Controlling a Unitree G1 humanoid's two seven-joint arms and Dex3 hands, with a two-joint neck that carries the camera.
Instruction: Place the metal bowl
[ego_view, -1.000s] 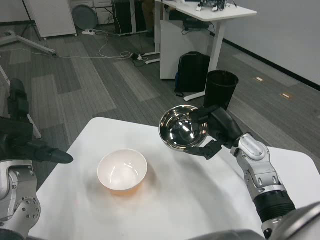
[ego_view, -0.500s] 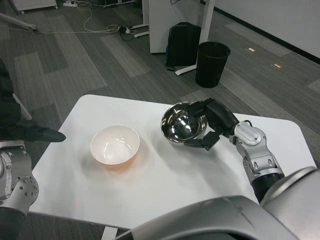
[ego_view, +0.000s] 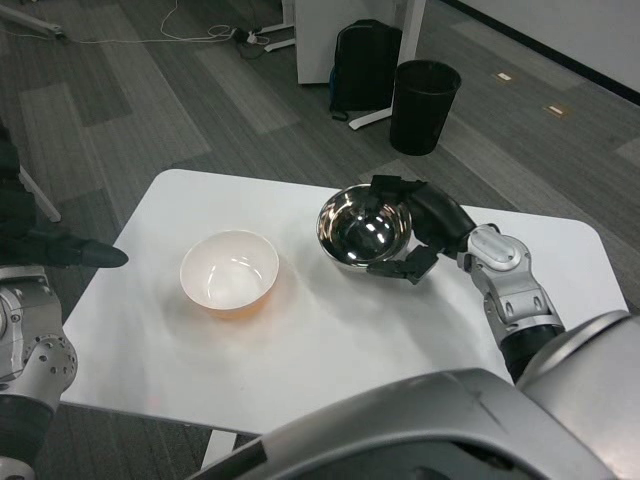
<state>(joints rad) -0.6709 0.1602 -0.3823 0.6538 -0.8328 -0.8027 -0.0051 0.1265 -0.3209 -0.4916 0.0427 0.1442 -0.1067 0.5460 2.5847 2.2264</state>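
The left hand sits at the far left edge, off the white table, fingers stretched out flat and holding nothing; a white bowl with an orange outside rests left of centre; right of it the metal bowl tilts, gripped by the right hand, fingers over its far rim and others under its near right side.

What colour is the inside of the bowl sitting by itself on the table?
White inside, with an orange outside; the ceramic bowl shows clearly in the head view.
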